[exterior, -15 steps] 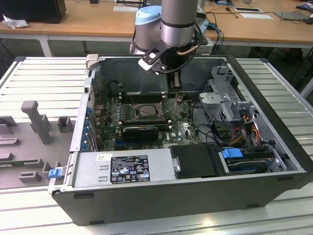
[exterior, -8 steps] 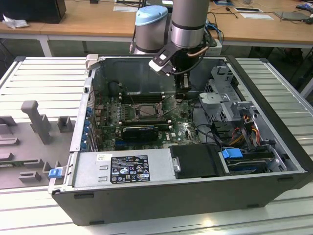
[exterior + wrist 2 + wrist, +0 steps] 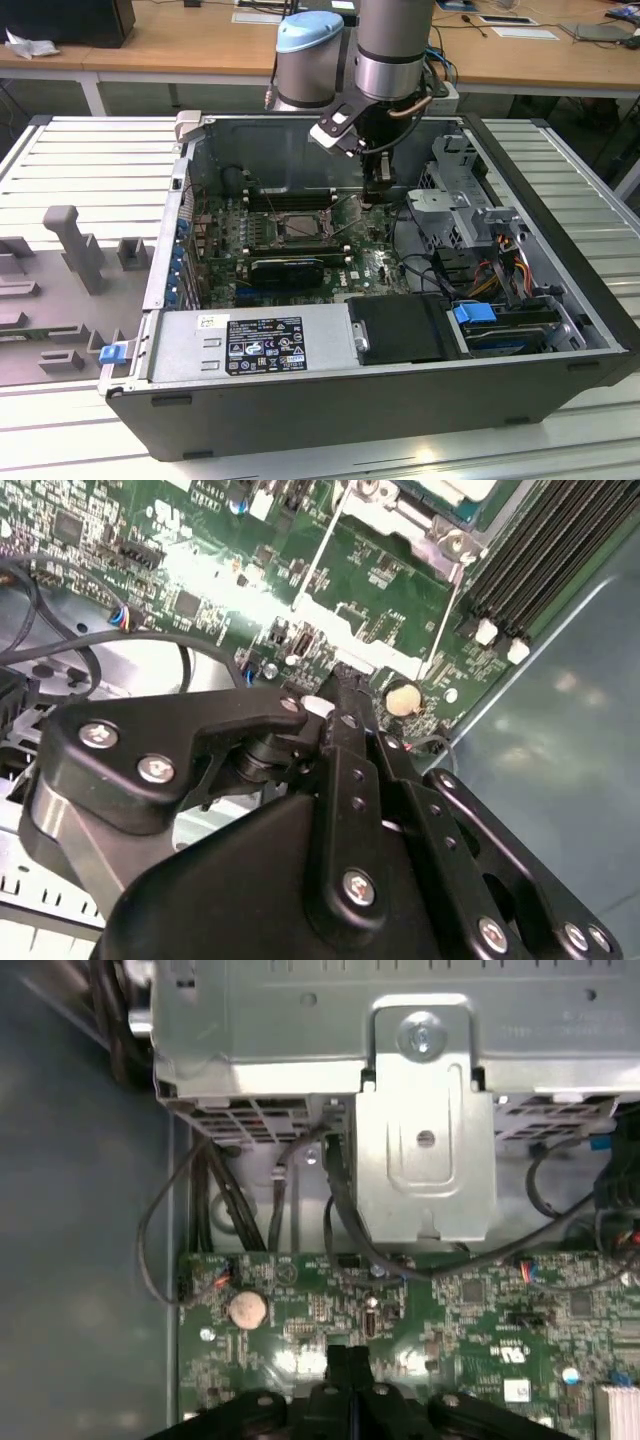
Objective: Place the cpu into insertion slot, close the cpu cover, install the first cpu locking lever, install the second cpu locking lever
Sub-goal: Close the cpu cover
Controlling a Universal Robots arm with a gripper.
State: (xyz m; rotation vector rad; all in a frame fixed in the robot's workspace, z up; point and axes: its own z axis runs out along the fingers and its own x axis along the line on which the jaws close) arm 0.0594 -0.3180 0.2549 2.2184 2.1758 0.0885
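Insertion slot (image 3: 300, 226): a silvery-edged square socket on the green circuit board (image 3: 365, 262), inside the open computer case (image 3: 350, 410) on the table (image 3: 90, 150). The gripper (image 3: 378, 202) hangs low over the board, to the exterior view's right of the slot and near a coin battery (image 3: 248, 1308). Its fingers (image 3: 338, 1362) are pressed together with nothing visible between them.
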